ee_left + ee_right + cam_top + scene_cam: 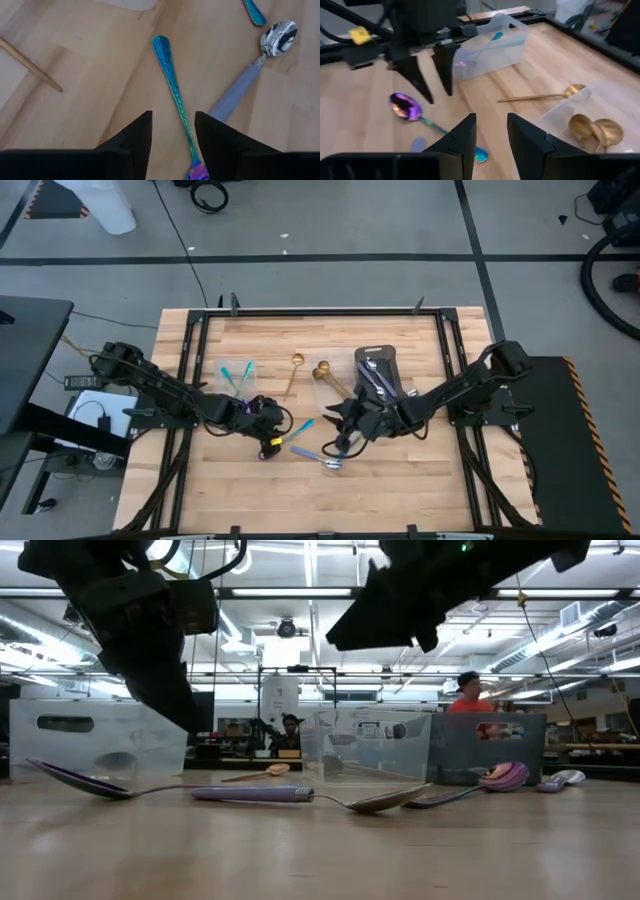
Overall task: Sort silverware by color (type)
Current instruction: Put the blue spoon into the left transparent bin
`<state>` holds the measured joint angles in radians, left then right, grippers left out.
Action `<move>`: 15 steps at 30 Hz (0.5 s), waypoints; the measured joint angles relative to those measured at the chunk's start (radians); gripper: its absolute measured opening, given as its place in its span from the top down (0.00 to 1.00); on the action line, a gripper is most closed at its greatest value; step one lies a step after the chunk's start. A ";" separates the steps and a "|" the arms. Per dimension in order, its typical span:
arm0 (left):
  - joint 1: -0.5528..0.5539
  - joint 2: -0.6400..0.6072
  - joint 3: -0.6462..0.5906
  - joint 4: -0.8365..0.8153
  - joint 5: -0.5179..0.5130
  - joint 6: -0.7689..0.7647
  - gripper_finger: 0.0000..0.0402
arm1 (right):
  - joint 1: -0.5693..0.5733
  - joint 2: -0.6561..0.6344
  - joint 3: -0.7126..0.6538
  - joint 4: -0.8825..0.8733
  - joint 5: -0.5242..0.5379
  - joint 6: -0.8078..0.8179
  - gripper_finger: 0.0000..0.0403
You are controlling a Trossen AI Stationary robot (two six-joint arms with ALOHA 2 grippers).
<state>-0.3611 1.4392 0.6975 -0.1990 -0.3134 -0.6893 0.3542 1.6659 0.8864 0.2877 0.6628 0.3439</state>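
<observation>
A spoon with a purple bowl and a teal handle lies flat on the wooden table, near its middle. My left gripper is open just above it, one finger on either side of the handle close to the bowl. My right gripper is open and holds nothing; it hovers over the handle's free end, facing the left gripper. A spoon with a lavender handle and a silver bowl lies beside it.
One clear container holds teal-handled spoons, another holds gold ones. A gold spoon lies loose on the wood. A dark tray with silver utensils sits a little right of centre. People show in the room behind.
</observation>
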 joint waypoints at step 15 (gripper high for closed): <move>0.005 0.109 -0.002 0.042 -0.058 -0.030 0.61 | 0.004 0.050 0.000 0.005 0.112 -0.056 0.70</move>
<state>-0.3565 1.5484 0.6956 -0.1566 -0.3713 -0.7195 0.3578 1.7157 0.8867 0.2926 0.7747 0.2876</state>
